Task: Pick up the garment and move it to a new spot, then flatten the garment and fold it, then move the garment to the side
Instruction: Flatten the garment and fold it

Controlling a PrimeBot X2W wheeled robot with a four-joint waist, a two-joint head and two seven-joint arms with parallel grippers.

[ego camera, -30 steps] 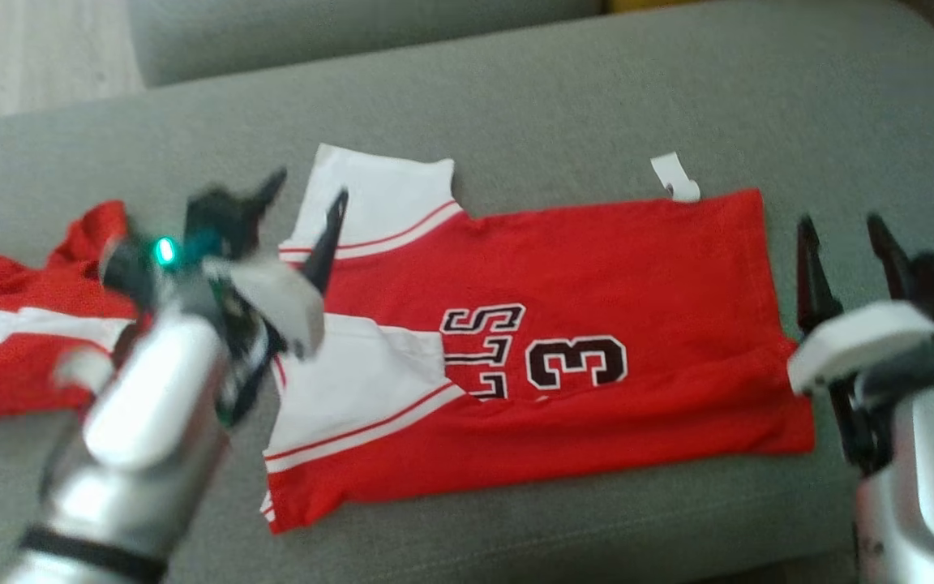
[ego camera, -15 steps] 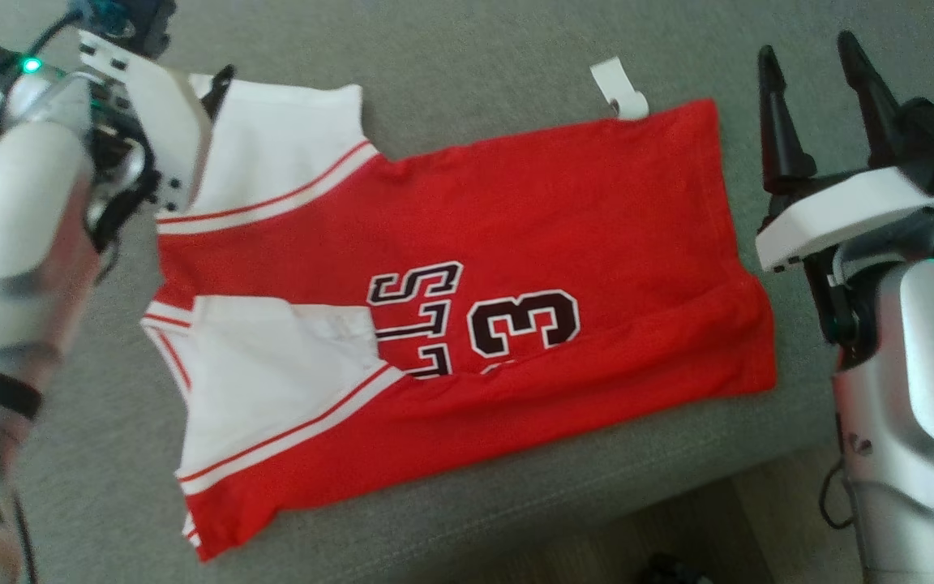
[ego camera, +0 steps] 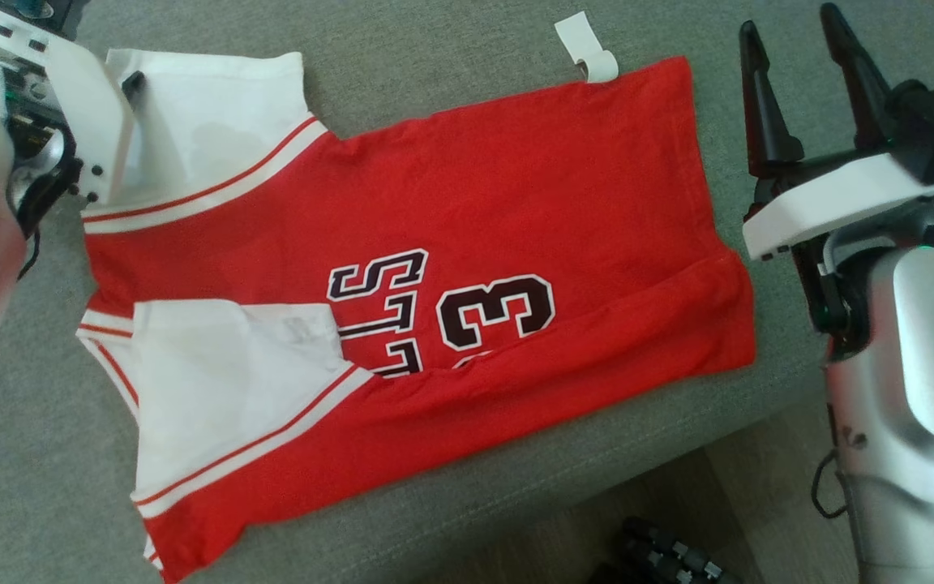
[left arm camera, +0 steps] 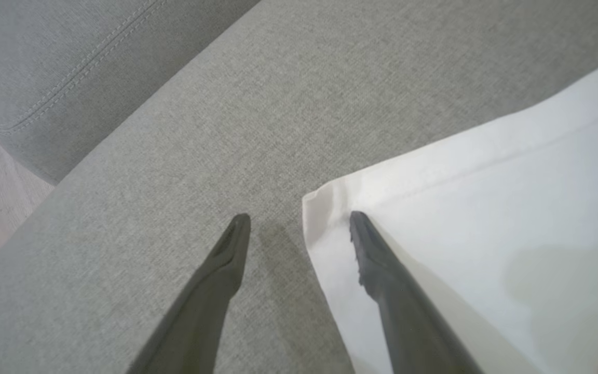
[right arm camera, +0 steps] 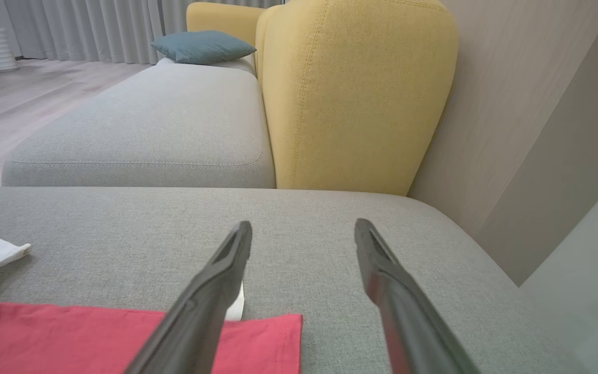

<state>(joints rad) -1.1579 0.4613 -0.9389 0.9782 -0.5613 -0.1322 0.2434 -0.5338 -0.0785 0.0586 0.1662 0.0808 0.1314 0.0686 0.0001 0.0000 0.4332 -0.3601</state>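
One red-and-white garment (ego camera: 516, 203) lies flat on the grey sofa cushion (ego camera: 434, 65), with its lower edge near the cushion's front rim. Both arms' fingers are spread and hold nothing. The left gripper (left arm camera: 299, 218) straddles the corner of a white sleeve (left arm camera: 486, 208), and the right gripper (ego camera: 789, 20) hovers over bare cushion just past the hem.

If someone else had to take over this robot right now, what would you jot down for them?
Left gripper: open, empty, at the corner of the far white sleeve.
Right gripper: open, empty, beside the hem.
Red jersey: spread on the grey sofa seat.
Done: near long edge and near sleeve folded inward.
To do: probably fold the far side, finish folding, move it aside.
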